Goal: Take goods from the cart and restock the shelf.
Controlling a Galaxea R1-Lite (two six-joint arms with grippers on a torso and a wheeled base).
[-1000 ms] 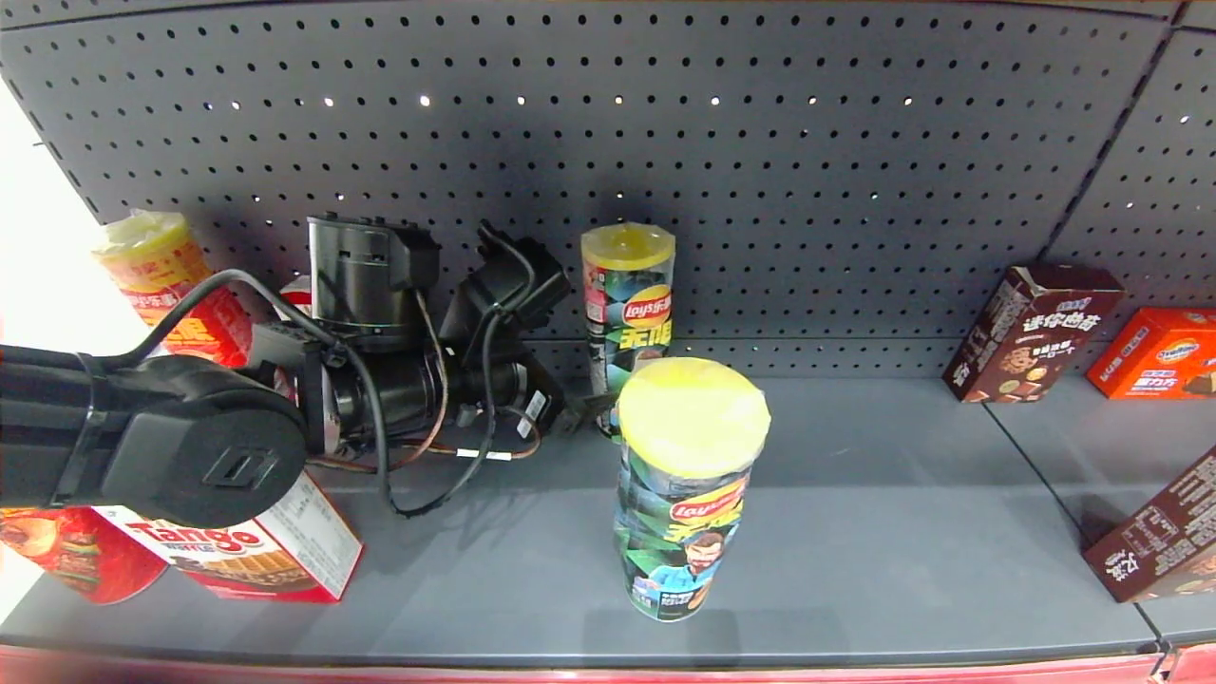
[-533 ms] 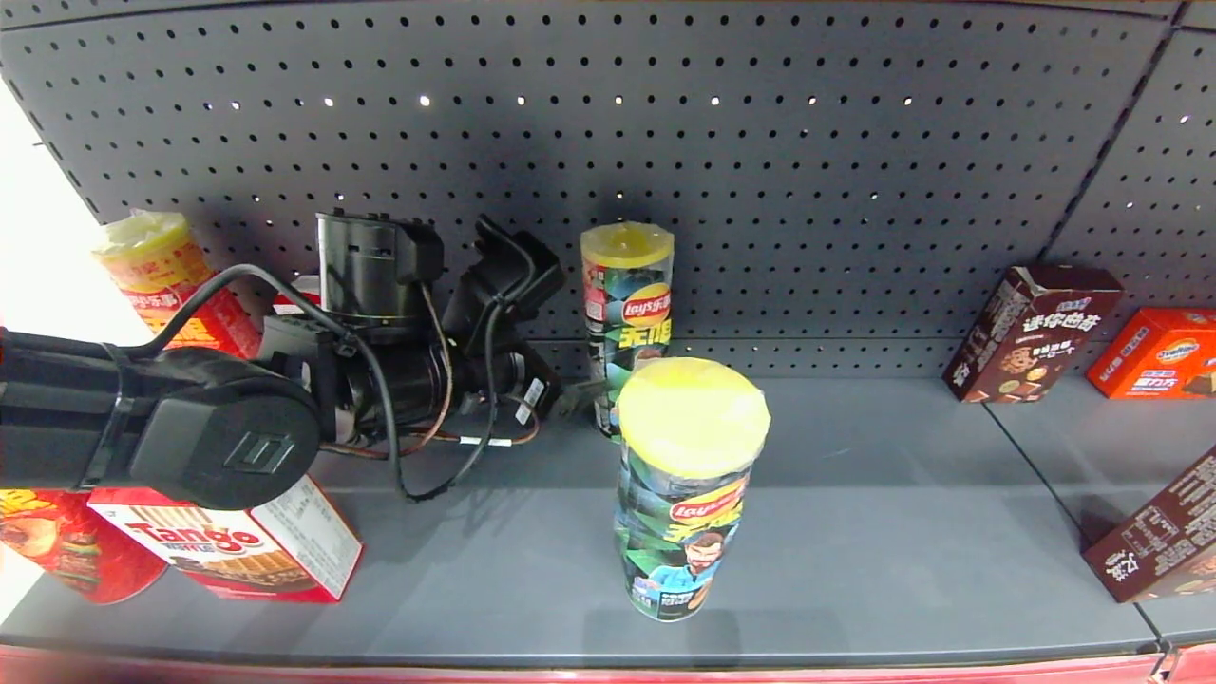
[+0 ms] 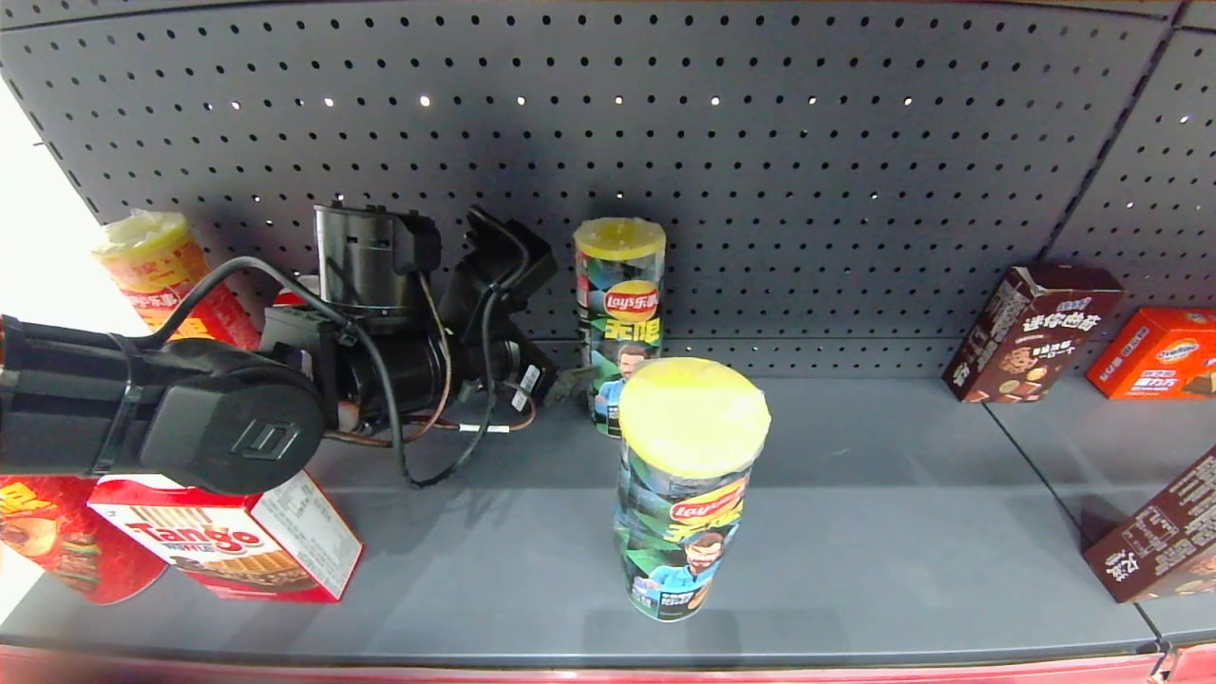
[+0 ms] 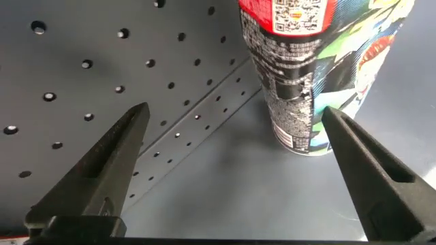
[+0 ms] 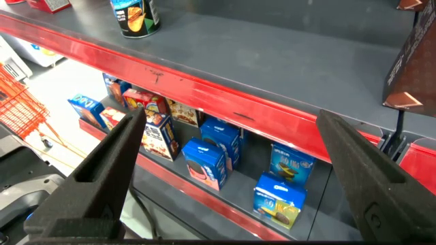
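At the left front corner of the shelf [image 3: 902,532] lies a red wafer box [image 3: 237,551]. Near the back edge, the left gripper [image 4: 233,114] has its jaws spread and grasps nothing. A chips can [image 3: 619,323] stands upright just beyond it. A second chips can [image 3: 686,484] stands near the front edge. The right gripper [image 5: 230,117], also released and empty, hangs before the shelf's red front edge.

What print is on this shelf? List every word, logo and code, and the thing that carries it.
Rear chip can: oval brand logo over large characters, not quoted; its QR code and fine print are too small to read.
Front chip can: the same logo, not quoted.
Red-and-white box: large brand word, not quoted; side print too small.
Brown box: characters too small to read.
Orange box: logo blurred.
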